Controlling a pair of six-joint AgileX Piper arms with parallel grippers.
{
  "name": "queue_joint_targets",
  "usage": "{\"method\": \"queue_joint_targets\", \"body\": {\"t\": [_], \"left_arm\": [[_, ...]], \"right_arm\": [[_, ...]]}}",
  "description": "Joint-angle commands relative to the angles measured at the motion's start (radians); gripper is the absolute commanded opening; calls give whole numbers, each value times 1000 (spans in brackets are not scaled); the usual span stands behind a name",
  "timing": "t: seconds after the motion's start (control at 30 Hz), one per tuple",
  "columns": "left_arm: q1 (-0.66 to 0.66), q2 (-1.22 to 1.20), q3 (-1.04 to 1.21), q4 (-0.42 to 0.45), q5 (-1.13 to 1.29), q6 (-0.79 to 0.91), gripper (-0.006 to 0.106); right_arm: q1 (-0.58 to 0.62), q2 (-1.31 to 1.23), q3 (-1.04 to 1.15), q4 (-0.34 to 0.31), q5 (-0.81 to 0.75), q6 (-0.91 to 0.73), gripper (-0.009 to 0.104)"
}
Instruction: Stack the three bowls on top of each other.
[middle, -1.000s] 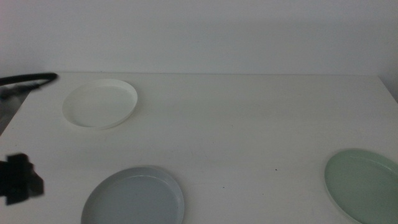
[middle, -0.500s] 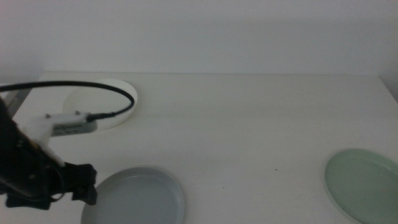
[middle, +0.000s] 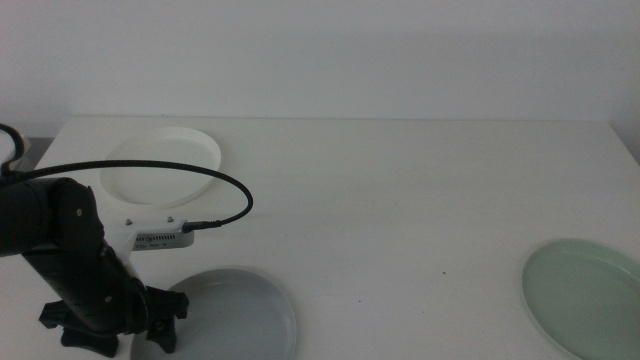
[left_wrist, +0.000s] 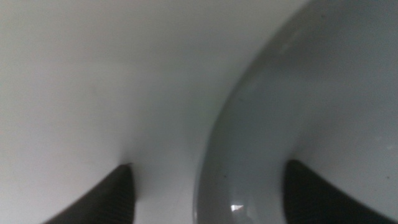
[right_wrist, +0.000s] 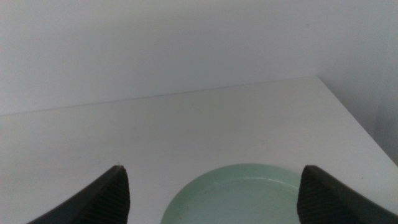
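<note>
Grey bowl (middle: 218, 315) — shallow, low-rimmed — sits at the counter's (middle: 400, 200) near-left edge; my left hand (left_wrist: 208, 193) is spread astride its rim. My right hand (right_wrist: 214, 199) is held spread, short of the pale green bowl (right_wrist: 239, 196).

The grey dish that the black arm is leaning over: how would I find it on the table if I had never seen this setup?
Start at the white table and look along its near edge, toward the left. There the left gripper has its open jaws astride the rim of the grey bowl, one inside, one outside. It is the only grey dish: the white bowl lies farther back and the pale green bowl far right.
</note>
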Motion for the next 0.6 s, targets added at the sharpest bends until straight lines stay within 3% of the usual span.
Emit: {"method": "queue_joint_targets", "body": {"t": [0.0,0.1,0.13,0.23,0.57], "left_arm": [[-10,21,4,-27,-18,0,71],[-10,21,4,-33,-18,-2,48],[-10,21,4,-35,-18,-2,28],[-10,9,1,-45,0,-2,2],[-48,-127,-287,-61,237,-38,-2]], "right_arm": [[-5,-4,4,-11,-9,-6,92],[-5,-4,4,-11,-9,-6,92],[-5,-4,4,-11,-9,-6,92],[-5,-4,4,-11,-9,-6,92],[-5,-4,4,-11,-9,-6,92]]}}
